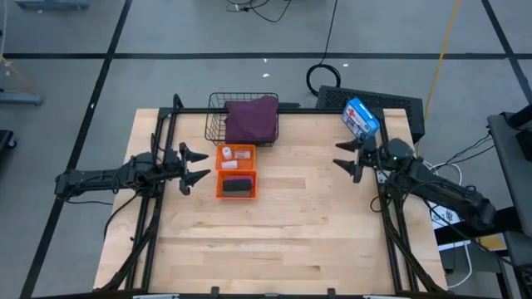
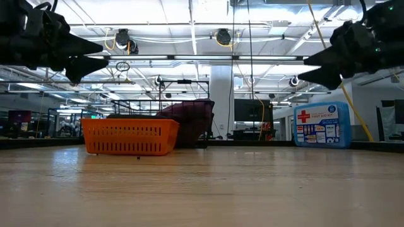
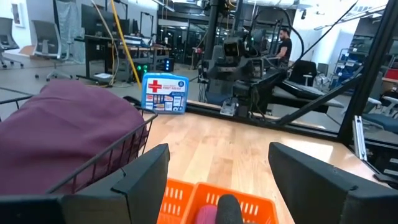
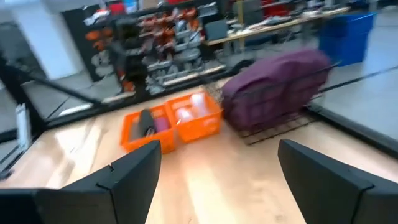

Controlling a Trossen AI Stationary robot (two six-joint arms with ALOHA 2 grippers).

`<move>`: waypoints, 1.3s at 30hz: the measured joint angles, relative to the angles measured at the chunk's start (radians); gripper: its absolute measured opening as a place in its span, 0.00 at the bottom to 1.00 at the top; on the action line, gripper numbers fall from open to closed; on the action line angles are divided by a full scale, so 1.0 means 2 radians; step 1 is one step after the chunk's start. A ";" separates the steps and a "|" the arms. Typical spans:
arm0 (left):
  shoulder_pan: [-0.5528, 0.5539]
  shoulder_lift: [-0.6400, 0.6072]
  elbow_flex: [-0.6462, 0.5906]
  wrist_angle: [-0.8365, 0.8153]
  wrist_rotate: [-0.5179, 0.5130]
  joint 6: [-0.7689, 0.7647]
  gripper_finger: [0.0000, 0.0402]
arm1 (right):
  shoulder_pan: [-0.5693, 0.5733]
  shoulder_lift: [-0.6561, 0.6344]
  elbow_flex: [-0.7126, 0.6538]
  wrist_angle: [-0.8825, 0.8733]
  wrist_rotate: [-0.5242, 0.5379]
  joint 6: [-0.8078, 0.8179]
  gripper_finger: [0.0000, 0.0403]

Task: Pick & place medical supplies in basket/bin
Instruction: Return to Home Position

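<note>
The bin (image 1: 218,184), a bright orange tray with two compartments, sits on the wooden table (image 1: 291,241) and is the reference for every place given here. The compartment on its basket side holds the white vials (image 1: 226,153). The other compartment holds the black roll (image 1: 237,187), and the right wrist view shows a pink roll (image 4: 161,124) lying just beside it.

The basket (image 1: 214,120), of black wire mesh, stands just beside the bin at the vial end; whether the two touch cannot be told. The purple-maroon cloth (image 1: 252,119) lies heaped inside the basket, filling most of it, and rises above the bin's rim in the low view.

The left gripper (image 1: 202,164) hangs near the bin on the robot's left, raised off the table. Its fingers are spread, hold nothing, and point toward the bin. The right gripper (image 1: 337,153) is well apart from the bin on the opposite side, also raised, with its fingers spread and empty.

A blue-and-white first-aid box (image 1: 361,116) stands farther from the bin than the right gripper, on that same side.
</note>
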 joint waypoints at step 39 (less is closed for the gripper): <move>0.000 0.005 0.001 -0.073 -0.004 0.040 0.70 | 0.276 -0.089 -0.076 0.013 0.259 -0.110 0.77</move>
